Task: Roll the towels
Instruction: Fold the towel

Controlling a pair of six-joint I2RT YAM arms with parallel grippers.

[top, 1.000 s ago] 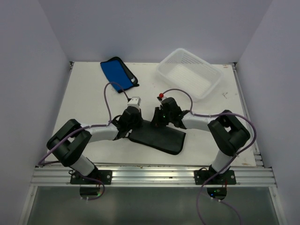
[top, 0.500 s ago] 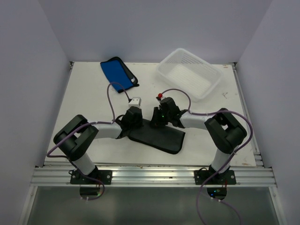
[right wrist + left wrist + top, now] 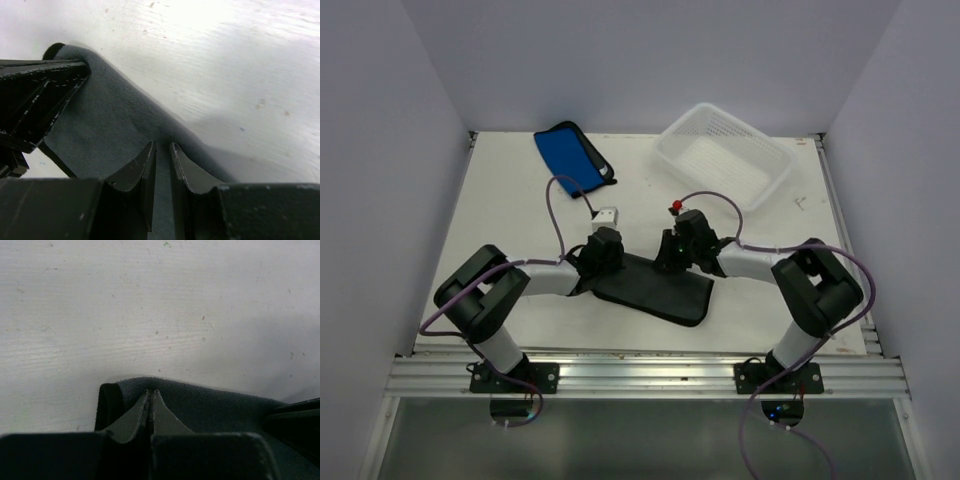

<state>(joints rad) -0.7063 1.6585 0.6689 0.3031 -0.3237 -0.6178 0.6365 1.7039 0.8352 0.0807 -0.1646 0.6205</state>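
The dark towel point(image 3: 655, 292) lies spread between the arm bases, grey-black in both wrist views point(image 3: 215, 407) point(image 3: 100, 125). My left gripper point(image 3: 603, 256) point(image 3: 151, 390) is shut at its far left edge, where the cloth rises to the tips beside a small fold. Further right along that far edge, my right gripper point(image 3: 678, 258) point(image 3: 162, 145) is over the cloth with nothing between its narrow-set jaws. The left gripper's fingers point(image 3: 40, 95) show in the right wrist view at the towel's corner. The blue towel point(image 3: 572, 157) lies flat at the back left.
A white perforated basket point(image 3: 725, 158) stands at the back right, beyond the right gripper. Purple cables loop over both arms. The table's side rails run along its left and right edges point(image 3: 840, 230).
The right gripper has slid to the right along the towel's far edge and its jaws have parted slightly. The left arm drew in a little earlier and now holds still.
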